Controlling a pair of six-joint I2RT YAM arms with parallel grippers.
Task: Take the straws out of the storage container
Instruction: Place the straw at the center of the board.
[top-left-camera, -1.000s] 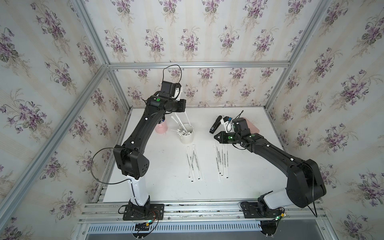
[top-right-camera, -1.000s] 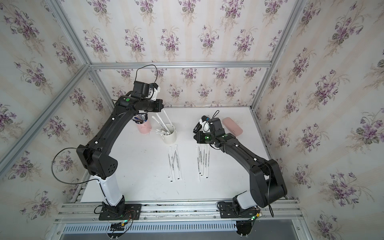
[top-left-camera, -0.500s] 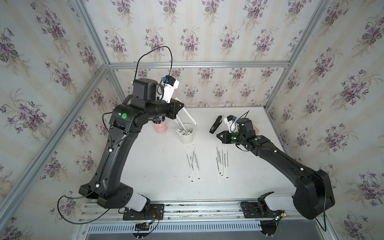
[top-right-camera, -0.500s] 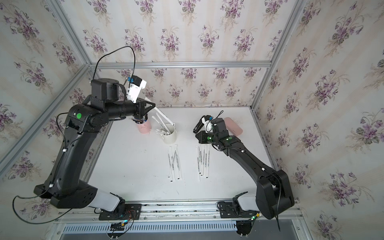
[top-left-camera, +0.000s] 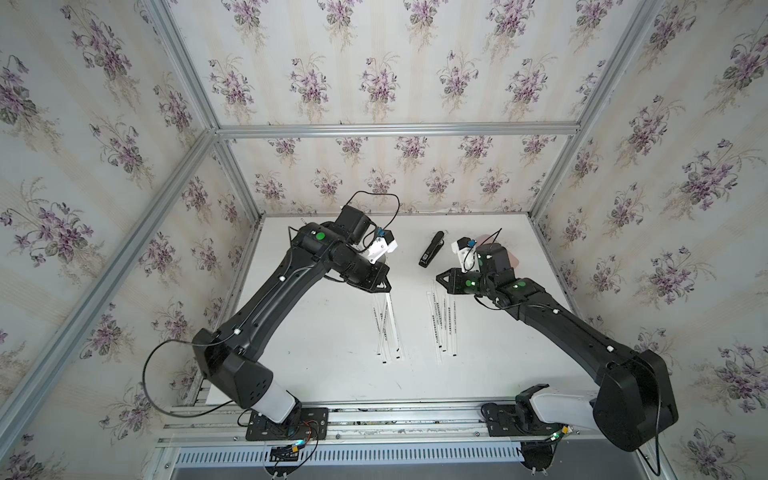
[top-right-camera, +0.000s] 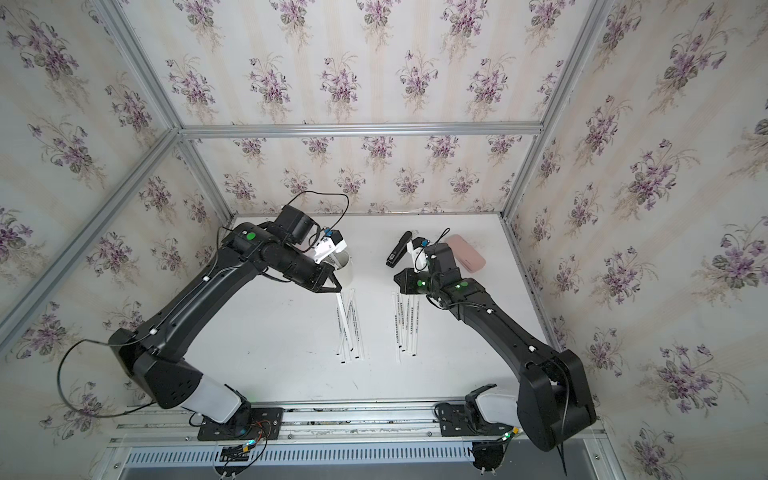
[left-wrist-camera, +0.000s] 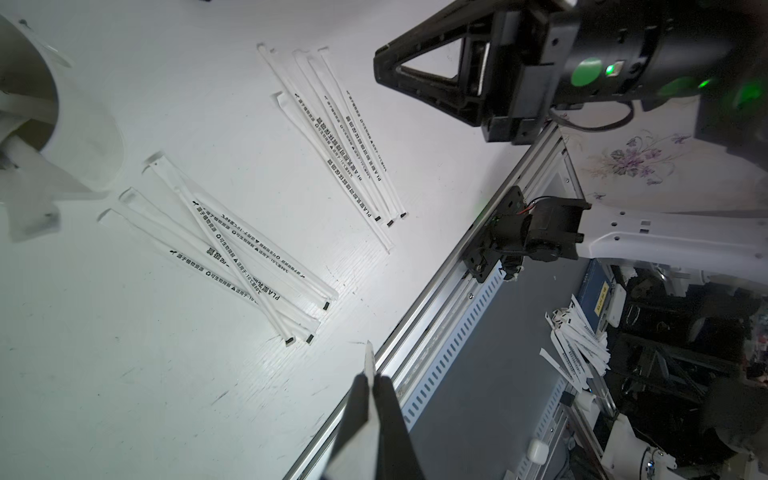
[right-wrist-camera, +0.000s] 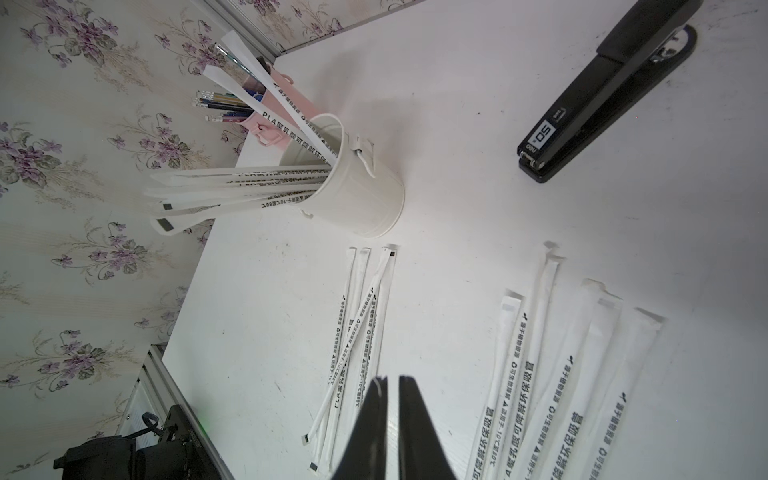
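While both arms arch over the white tabletop (top-left-camera: 324, 374), two loose groups of wrapped straws (top-left-camera: 388, 324) lie mid-frame in both top views. Just above them, L claw (left-wrist-camera: 371, 380) is pinched together on one straw (left-wrist-camera: 368, 357). R claw (right-wrist-camera: 392, 384) stands slightly apart, holding nothing. Behind L claw, centre-left, the storage container (top-right-camera: 349, 272) stands upright w/ more straws inside. Black stapler (top-left-camera: 431, 249) & pink case (top-right-camera: 465, 254) sit farther back, upper centre-right.
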